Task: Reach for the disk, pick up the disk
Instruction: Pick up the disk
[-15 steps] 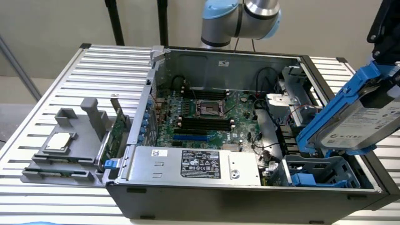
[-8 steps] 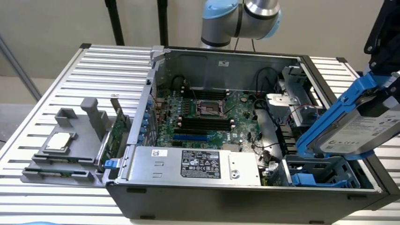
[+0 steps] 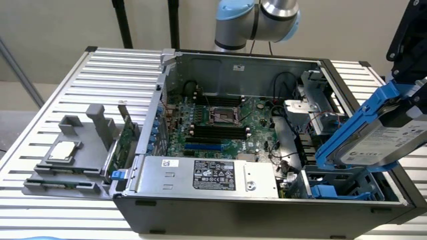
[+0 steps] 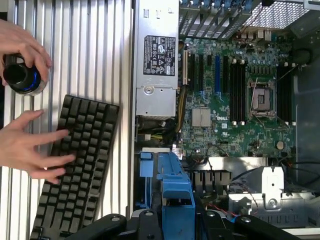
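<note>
**Disk lifted clear of the case**

The gripper (image 3: 408,107), cut off at the exterior view's 3 o'clock edge, is clenched around the disk (image 3: 383,140), holding it tilted above the open computer case (image 3: 267,210). In the wrist view, 1 hand rests at a keyboard (image 4: 80,165).

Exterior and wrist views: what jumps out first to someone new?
The disk, silver-grey in blue rails, hangs tilted in the claw above the open computer case at the exterior view's right. Inside the case the green motherboard lies exposed, with the silver power supply nearer the front. In the wrist view, a person's hand rests on a black keyboard on the slatted table beside the case.
</note>
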### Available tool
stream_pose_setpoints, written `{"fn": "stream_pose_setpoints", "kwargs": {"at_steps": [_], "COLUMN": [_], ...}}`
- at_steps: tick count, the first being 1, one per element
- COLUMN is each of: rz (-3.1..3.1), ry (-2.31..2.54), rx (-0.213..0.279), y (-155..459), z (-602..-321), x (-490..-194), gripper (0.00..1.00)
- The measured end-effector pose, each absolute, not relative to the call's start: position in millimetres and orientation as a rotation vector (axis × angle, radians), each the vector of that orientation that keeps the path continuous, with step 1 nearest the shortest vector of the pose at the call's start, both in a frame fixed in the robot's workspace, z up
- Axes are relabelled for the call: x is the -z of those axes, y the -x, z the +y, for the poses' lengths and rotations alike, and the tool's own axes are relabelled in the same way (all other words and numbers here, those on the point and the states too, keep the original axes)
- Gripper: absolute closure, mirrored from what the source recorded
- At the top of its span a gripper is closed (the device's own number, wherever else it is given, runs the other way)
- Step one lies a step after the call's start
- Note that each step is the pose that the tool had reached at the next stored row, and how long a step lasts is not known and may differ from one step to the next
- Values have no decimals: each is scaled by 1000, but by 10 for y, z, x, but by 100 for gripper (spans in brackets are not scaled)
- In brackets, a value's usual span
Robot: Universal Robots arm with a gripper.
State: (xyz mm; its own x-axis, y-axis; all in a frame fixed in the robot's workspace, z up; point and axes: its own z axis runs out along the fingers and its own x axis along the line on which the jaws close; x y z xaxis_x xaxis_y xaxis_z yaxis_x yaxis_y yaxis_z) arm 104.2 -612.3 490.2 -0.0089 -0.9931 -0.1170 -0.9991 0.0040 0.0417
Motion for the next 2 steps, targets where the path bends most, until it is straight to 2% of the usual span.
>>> {"fn": "stream_pose_setpoints", "kwargs": {"at_steps": [2], "rz": [2187], "ry": [2173], "rx": [-173], "y": [-1042], "z": [-6123], "x": [-4902], "gripper": [67]}}
